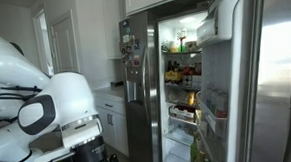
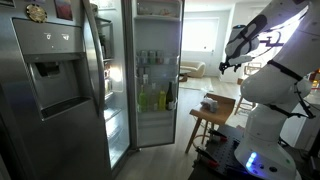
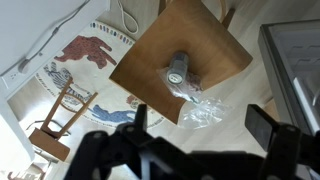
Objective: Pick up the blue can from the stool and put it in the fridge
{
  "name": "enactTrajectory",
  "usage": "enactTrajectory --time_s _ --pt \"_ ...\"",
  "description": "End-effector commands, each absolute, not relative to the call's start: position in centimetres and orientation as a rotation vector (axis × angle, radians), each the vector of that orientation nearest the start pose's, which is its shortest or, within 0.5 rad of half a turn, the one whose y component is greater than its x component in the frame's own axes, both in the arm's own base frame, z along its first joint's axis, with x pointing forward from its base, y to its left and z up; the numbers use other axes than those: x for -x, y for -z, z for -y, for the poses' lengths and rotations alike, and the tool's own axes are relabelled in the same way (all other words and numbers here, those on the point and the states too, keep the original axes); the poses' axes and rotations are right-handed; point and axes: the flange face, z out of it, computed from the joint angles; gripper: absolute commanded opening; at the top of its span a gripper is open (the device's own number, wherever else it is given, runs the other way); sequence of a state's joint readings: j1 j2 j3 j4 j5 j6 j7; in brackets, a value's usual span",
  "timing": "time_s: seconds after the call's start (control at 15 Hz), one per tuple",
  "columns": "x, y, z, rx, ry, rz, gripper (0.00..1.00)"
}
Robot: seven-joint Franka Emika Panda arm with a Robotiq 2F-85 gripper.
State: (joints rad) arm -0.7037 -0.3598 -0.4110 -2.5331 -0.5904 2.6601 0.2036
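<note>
Looking down from the wrist, a wooden stool (image 3: pixel 215 40) with a smooth square-ish seat stands beside a round pale rug (image 3: pixel 90 50) printed with red and blue animal figures, and a second wooden stool (image 3: pixel 55 118) sits off at the rug's edge. The blue can (image 3: pixel 180 70) stands upright near the middle of the seat, a slim cylinder whose colour reads pale and greyish from up here. Just beside it is a crumpled piece of clear plastic (image 3: pixel 203 108), touching the can or very nearly. The gripper (image 3: pixel 200 120) hangs above the stool, dark and blurred, with its fingers spread wide and nothing between them. In an exterior view the stool (image 2: pixel 205 118) stands between the robot and the fridge (image 2: pixel 50 90), one of whose brushed steel doors is swung out. What rests on the seat there is too small to make out. In both exterior views the fridge interior glows white, with shelves and door bins full of bottles. White cabinets (image 1: pixel 112 118) run beside it, and the glossy white arm (image 1: pixel 47 106) fills the near corner, cut off by the frame. A bright window (image 2: pixel 205 35) washes out the far room.
</note>
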Motion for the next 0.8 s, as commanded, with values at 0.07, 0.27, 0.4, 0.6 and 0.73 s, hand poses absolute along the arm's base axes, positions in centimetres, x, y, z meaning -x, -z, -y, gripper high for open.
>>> enactTrajectory --time_s 0.07,0.27,0.4,0.6,0.73 --pt "-20.3 -40.8 43.7 3.202 0.519 -1.455 1.00" --pt "-20.3 -38.8 45.3 3.221 0.472 -1.411 1.00" --pt "-20.2 -37.5 46.7 3.227 0.434 -1.400 1.00" --pt "-20.0 -36.3 47.8 3.203 0.373 -1.409 1.00" --pt "-19.9 -36.0 47.1 3.197 0.372 -1.421 1.00"
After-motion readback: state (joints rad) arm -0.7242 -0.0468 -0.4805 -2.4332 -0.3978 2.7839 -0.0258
